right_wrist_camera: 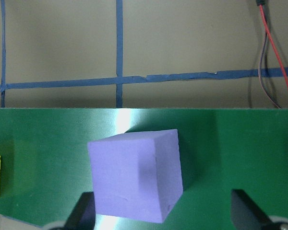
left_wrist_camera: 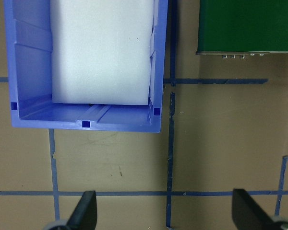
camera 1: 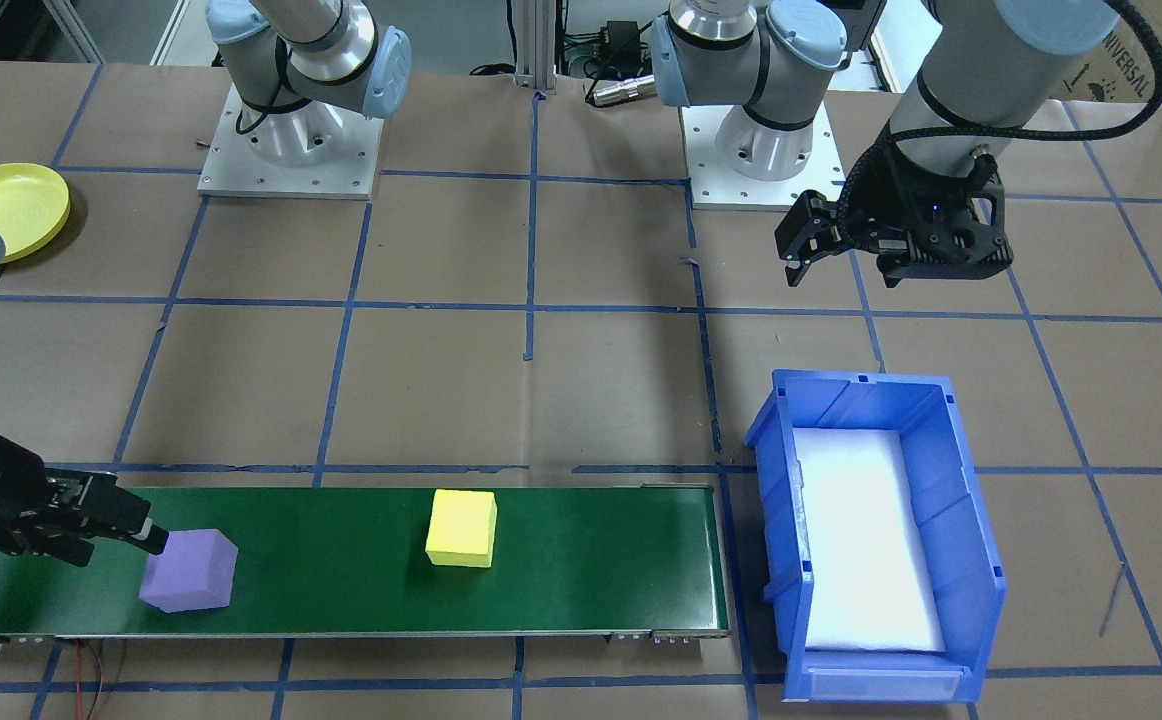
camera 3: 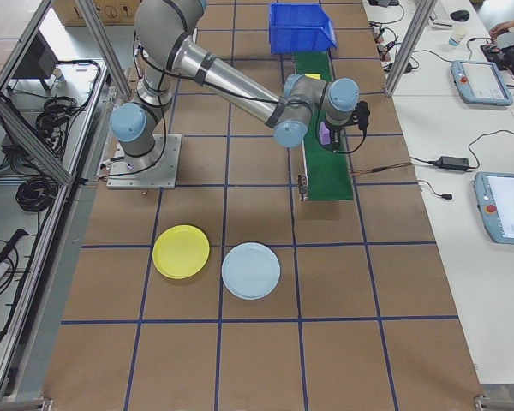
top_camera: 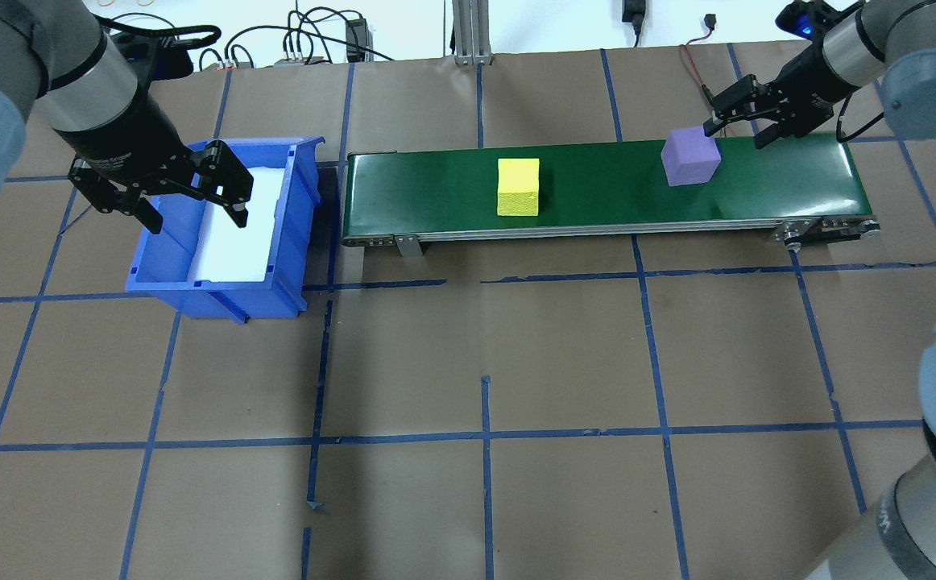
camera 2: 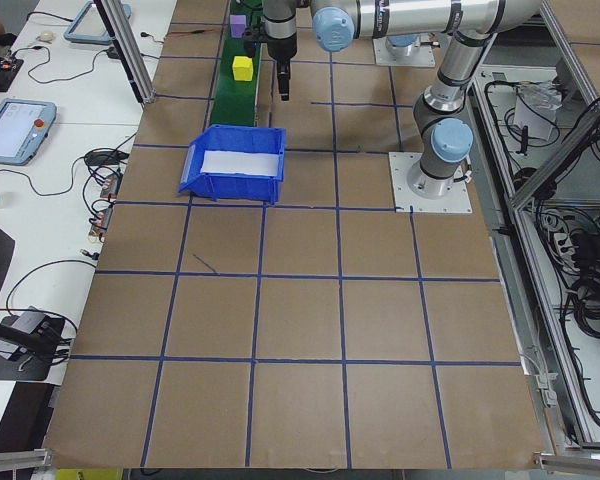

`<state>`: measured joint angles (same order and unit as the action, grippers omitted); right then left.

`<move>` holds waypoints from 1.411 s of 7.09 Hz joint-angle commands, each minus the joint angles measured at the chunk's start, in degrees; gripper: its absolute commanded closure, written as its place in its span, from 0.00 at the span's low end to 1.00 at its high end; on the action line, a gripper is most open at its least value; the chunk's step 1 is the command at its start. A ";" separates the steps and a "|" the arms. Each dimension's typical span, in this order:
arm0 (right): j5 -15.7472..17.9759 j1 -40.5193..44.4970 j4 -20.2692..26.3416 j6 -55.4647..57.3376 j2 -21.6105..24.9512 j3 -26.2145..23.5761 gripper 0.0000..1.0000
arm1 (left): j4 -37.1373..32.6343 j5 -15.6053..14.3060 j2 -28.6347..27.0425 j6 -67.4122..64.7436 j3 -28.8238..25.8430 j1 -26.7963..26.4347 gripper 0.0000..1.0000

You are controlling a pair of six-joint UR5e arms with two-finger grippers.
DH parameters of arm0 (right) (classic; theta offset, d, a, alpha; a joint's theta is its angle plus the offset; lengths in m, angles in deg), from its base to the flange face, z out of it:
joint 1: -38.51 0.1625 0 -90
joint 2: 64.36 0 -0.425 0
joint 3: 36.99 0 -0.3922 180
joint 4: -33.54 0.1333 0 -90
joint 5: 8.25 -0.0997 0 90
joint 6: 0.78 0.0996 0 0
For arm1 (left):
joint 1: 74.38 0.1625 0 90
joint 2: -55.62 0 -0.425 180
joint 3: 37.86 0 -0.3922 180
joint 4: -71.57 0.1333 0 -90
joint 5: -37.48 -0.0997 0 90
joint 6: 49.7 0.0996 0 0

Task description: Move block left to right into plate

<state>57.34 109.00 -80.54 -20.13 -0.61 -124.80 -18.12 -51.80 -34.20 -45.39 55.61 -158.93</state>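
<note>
Seemingly open fingers beside purple block

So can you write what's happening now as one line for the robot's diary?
right gripper: open, at purple block | yellow block: mid-belt | left gripper: open beside blue bin | block not yet gripped

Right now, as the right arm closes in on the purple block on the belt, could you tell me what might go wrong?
1. The purple block sits skewed and off-centre between the open fingers of the right hand, so closing may twist or push it.
2. It lies near the green conveyor edge and could be nudged off.
3. Two plates wait, a yellow plate and a pale blue plate; the wrong one might be chosen.
</note>
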 commanded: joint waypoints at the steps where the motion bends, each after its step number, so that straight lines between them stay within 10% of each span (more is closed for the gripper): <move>1: 1.02 0.26 -1.83 -0.07 -0.12 -1.40 0.00 | 0.04 0.16 0.00 0.08 0.22 0.00 0.00; 7: 6.21 0.17 -4.40 0.02 -1.34 -2.36 0.05 | 0.21 0.16 0.00 0.08 0.39 0.09 0.00; 10: 18.57 0.00 -9.58 -0.33 -0.30 -0.97 0.61 | 0.13 0.16 0.00 0.00 0.48 0.09 0.00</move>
<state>70.55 109.08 -88.41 -20.29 -1.51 -126.47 -17.98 -51.64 -34.20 -45.38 56.04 -158.84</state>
